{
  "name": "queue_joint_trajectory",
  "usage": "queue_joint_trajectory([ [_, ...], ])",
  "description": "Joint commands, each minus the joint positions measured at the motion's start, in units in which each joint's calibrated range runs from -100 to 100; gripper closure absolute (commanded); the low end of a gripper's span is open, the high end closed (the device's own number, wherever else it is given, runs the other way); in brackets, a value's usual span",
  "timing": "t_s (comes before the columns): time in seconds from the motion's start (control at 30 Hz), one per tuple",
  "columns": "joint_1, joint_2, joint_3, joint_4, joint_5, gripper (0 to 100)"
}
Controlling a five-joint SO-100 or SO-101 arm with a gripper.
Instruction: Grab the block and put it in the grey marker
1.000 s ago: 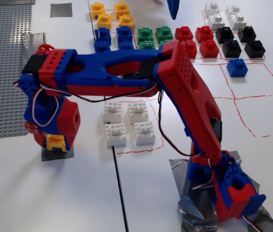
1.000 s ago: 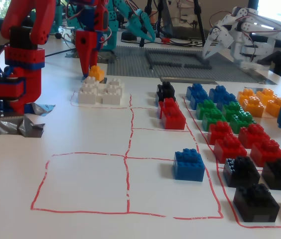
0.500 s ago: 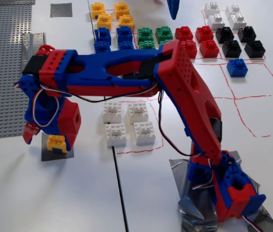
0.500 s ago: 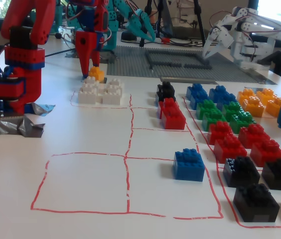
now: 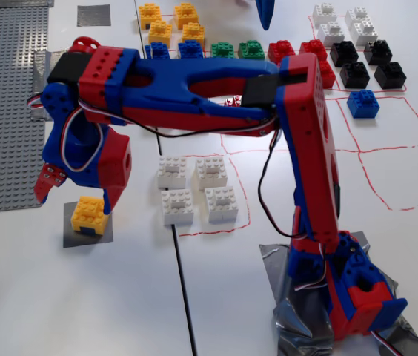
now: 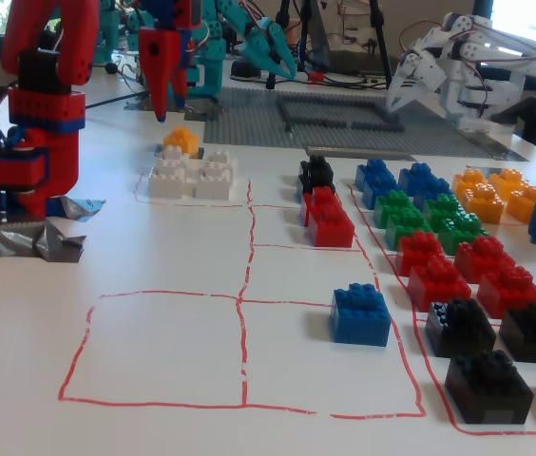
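**Block sits on the grey patch, jaws spread above it**

Here is the small orange-yellow studded toy brick (image 5: 90,214), resting on the flat square patch of grey tape (image 5: 69,239) near the left of a fixed view — studs up, roughly square to the patch, with grey showing along the left and near edges. It looks as though the placing is done, or all but done.

The red-and-blue two-finger gripper (image 5: 75,194) hangs directly over the brick, pointing down. One red finger (image 5: 48,182) stands off to the left, clear of the brick; the blue one comes down close at the brick's right-hand top corner — touching or just apart, I cannot tell. The jaws are spread wider than the brick and grip nothing.

So the brick lies straight below and between the fingers. Being square, it has no long axis to line up with. In the other fixed view the brick (image 6: 181,141) shows just behind the cluster of four white bricks (image 6: 190,177), the gripper (image 6: 161,87) above it.

My read: a straight lift clears it, provided that blue finger does not drag the corner.
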Motion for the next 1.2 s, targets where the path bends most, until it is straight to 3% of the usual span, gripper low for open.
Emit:
queue_joint_trajectory([
  [0.0,-1.0,-6.0,-5.0,2.1,0.4,67],
  [0.3,0.9,-12.4,-6.4,3.3,0.5,76],
  [0.7,10.4,-22.5,-5.4,7.4,1.8,86],
  [1.17,33.1,-32.4,-2.7,12.9,4.9,94],
])
